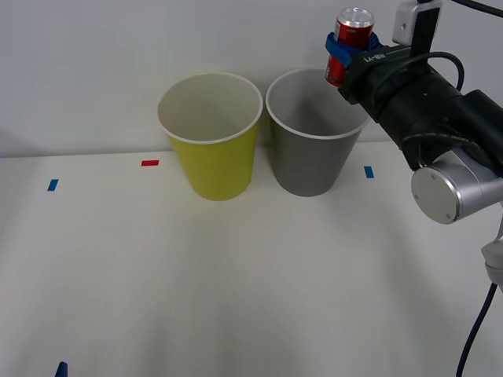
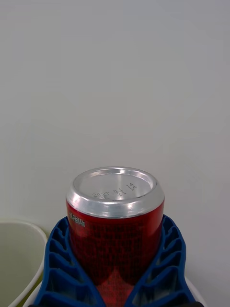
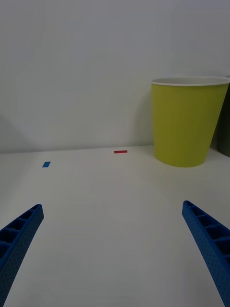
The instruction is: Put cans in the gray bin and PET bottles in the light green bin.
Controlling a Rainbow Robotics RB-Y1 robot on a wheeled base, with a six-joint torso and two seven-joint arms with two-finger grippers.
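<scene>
Fingers first: nearest us, low over the table's near left, our left gripper (image 3: 115, 249) sat idle with its blue fingers spread wide and nothing between them. Farther out stood the light green bin (image 1: 211, 135) on the left and the gray bin (image 1: 316, 132) on the right, almost touching. Farthest, up high, our right gripper (image 1: 347, 56) clamped the can (image 1: 350, 43) upside down above the gray bin's far right rim. We judged the danger plain: opening there could let the can clip the white rim and bounce onto the table (image 1: 236, 283). Drifting too far left, we could drop it into the green bin instead.
</scene>
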